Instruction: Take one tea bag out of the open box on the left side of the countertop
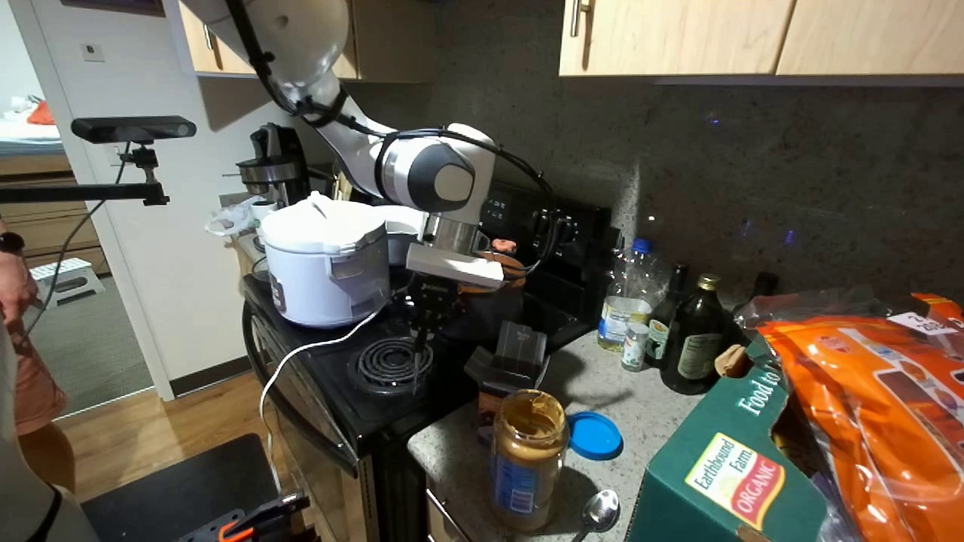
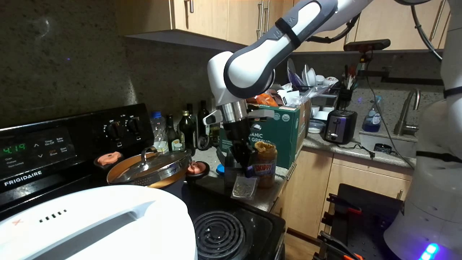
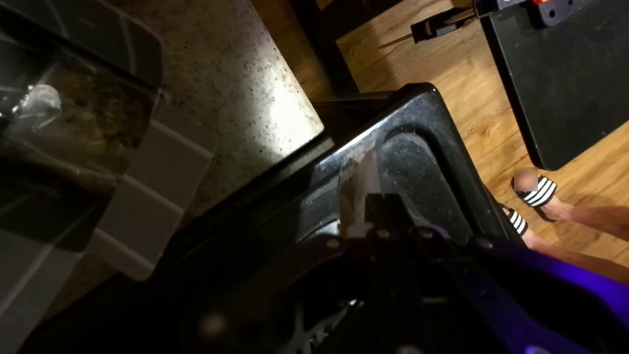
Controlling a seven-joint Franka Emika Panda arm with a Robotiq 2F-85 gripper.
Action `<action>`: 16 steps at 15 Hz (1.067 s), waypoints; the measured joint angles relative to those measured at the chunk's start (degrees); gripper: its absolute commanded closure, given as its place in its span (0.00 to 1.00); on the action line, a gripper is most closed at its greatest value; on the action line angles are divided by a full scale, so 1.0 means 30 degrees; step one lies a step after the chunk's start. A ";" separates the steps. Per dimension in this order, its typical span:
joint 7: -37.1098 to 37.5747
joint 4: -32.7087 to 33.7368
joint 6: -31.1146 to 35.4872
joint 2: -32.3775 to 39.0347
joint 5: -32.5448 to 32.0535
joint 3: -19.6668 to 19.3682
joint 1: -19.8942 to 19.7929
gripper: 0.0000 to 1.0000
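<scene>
The open box (image 1: 521, 354) is small and dark, with its flaps up, at the end of the grey speckled countertop (image 1: 648, 399) beside the stove. In the wrist view the box's grey flaps (image 3: 157, 172) surround clear-wrapped tea bags (image 3: 105, 113). My gripper (image 1: 419, 340) points down over the stove edge, to the side of the box. Its fingertips (image 3: 384, 199) are together on one clear-wrapped tea bag (image 2: 244, 187), which hangs below them, apart from the box. The tea bag shows nearly edge-on in the wrist view (image 3: 361, 184). The gripper (image 2: 248, 173) partly hides the box in an exterior view.
An open peanut butter jar (image 1: 527, 467) stands against the box, with a blue lid (image 1: 595, 435) and a spoon (image 1: 601, 512) nearby. A green carton (image 1: 723, 459) and bottles (image 1: 693, 346) stand further along. A white rice cooker (image 1: 324, 263) and a lidded pot (image 2: 148, 169) are on the stove.
</scene>
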 measured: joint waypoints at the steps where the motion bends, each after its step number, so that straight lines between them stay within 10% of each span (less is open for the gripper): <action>1: 0.0309 -0.0119 0.0200 0.0031 0.0000 -0.0065 -0.0064 0.96; 16: 0.3655 -0.0277 0.2350 0.1409 -0.2535 -0.0818 -0.0636 0.96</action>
